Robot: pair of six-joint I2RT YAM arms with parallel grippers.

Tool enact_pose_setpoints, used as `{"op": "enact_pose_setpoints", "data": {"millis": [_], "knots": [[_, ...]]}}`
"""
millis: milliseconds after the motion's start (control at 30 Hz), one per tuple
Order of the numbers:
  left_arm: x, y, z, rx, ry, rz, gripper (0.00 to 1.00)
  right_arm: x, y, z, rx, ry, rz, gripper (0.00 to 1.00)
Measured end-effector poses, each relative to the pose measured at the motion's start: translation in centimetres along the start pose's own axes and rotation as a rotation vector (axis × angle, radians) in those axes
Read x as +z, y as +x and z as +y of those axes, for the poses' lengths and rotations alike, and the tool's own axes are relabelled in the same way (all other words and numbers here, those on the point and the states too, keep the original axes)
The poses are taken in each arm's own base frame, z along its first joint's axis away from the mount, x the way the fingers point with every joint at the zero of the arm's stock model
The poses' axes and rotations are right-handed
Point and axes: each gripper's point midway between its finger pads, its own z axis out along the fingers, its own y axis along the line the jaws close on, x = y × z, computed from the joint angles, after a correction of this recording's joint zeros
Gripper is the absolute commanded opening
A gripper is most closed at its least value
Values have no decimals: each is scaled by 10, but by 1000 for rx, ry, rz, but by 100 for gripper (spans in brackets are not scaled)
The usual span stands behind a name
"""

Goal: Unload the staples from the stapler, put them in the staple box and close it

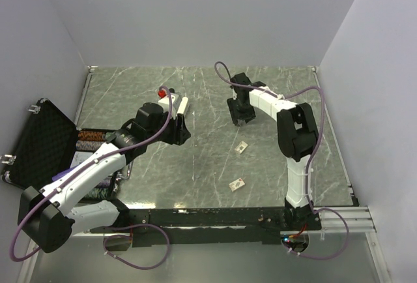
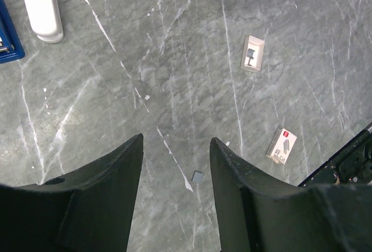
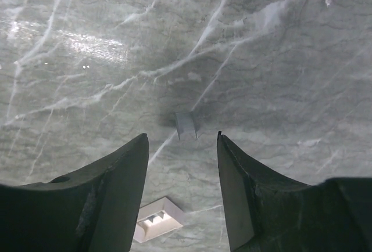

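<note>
Left wrist view: the left gripper [image 2: 176, 141] hangs above the grey marbled table [image 2: 174, 60], fingers spread wide, nothing between them. The stapler [image 2: 9, 46] shows only as a blue edge at the far upper left of the frame, lying just beside the white bar [image 2: 40, 2]. Two small cards [image 2: 253, 53] [image 2: 283, 146] lie at right, well apart from the stapler. A small grey piece [image 2: 197, 176] sits between the fingertips; what it is cannot be told.

Right wrist view: the right gripper [image 3: 181, 137] is likewise spread and empty. The staples [image 3: 186, 125], a short pale strip, lie on the table just beyond its fingertips, untouched.
</note>
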Motion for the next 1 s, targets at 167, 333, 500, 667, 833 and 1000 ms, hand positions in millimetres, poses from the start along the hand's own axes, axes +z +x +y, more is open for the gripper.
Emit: {"op": "enact_pose_setpoints", "data": {"millis": [167, 333, 500, 667, 833, 1000], "knots": [[1, 0, 0, -5, 1, -1, 54, 6, 4, -1, 0, 10, 21, 52], [1, 0, 0, -7, 0, 1, 54, 11, 1, -4, 1, 28, 23, 49], [1, 0, 0, -7, 2, 3, 54, 16, 5, -4, 2, 29, 39, 46], [1, 1, -1, -7, 5, 4, 54, 18, 6, -3, 3, 29, 43, 38], [1, 1, -1, -8, 5, 4, 54, 18, 6, -3, 5, 29, 43, 32], [1, 1, 0, -8, 5, 4, 54, 18, 6, -3, 9, 28, 44, 21]]}}
